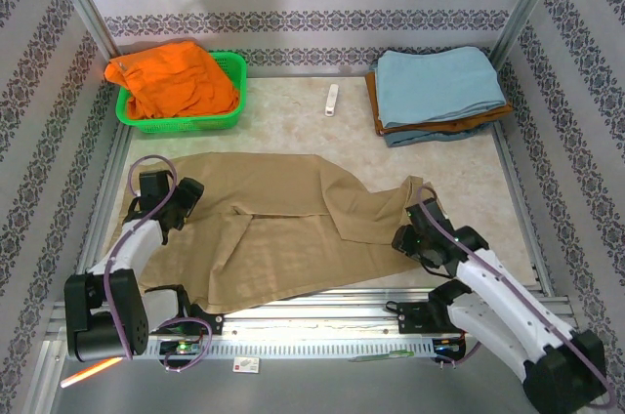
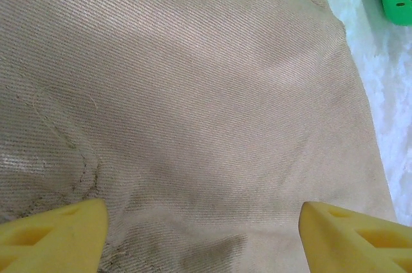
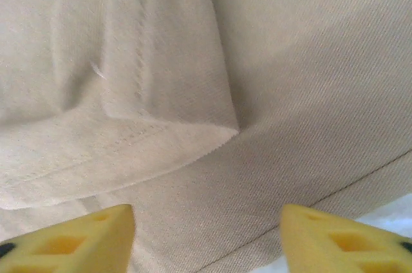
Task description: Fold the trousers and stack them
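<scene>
Here the trousers [image 1: 283, 228] lie spread flat across the near half of the table [image 1: 293, 126], one end by my left arm and the other bunched by my right. My left gripper [image 2: 204, 225] sits low over plain cloth, fingers spread wide with nothing between them. My right gripper [image 3: 207, 225] is also spread apart, over a stitched, folded edge, pinching nothing.
</scene>
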`<state>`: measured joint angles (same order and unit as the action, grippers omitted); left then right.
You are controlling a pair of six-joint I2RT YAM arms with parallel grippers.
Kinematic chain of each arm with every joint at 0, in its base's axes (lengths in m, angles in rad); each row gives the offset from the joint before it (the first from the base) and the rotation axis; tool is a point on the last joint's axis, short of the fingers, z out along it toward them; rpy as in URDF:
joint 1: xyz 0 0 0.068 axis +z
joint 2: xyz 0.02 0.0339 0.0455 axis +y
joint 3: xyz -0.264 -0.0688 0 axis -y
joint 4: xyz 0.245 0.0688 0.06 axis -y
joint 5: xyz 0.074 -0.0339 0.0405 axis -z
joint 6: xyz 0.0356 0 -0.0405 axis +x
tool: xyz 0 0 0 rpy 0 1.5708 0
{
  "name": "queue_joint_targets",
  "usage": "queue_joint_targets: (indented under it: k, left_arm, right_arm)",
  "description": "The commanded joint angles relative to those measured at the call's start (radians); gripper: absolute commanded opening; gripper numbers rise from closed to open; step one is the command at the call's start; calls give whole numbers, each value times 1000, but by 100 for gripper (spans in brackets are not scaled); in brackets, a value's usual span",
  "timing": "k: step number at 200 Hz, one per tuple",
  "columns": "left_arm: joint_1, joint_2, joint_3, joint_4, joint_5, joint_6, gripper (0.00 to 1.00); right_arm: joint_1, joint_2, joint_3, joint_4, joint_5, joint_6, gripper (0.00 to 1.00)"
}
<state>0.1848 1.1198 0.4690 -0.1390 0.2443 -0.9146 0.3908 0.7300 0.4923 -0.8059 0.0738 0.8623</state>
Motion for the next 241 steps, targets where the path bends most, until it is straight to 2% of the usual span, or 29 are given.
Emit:
queue_joint_targets:
  k: [1,14,26,37,51,67,89,118,130,141,158,171,211,241]
  left_arm:
    - [7,-22,-14,-18,16,-9,78]
    - [7,-26,-14,-21,21,-10,78]
    - [7,-28,-13,-24,25,-10,78]
    - [7,-35,-11,-29,30,-7,78]
    - [7,-46,-9,-41,26,-3,78]
    - [7,-51,-9,-44,25,-1,78]
    - [7,-46,-8,-41,31,-2,78]
    - [7,-44,-6,-42,36,0,78]
    - [7,-46,-4,-44,36,2,78]
    - [7,-48,-2,-48,37,5,78]
    - [7,-50,3,-51,38,5,78]
    - [7,-51,8,-56,39,6,78]
    - [7,-68,30,-86,38,20,78]
    - [7,-80,55,-101,33,21,79]
  right_arm:
    - [-90,37,73,-1,49,-70,65]
    - [-181,99,95,58,6,-134,67]
    - [-269,167,108,119,-85,-176,66]
    - [-305,238,124,158,-147,-200,66]
    - [-305,314,155,186,-218,-243,65]
    - [-271,378,197,184,-239,-268,65]
    - [-216,394,214,193,-202,-266,68]
    - [-212,447,205,204,-164,-268,67]
    - [-214,494,213,193,-158,-279,63]
    - [-213,525,214,200,-170,-289,56]
    - [-227,553,219,209,-201,-301,17]
    - [-234,538,235,200,-208,-310,0]
    - [-261,342,366,95,-231,-305,0]
    - [-391,193,450,84,-333,-221,0]
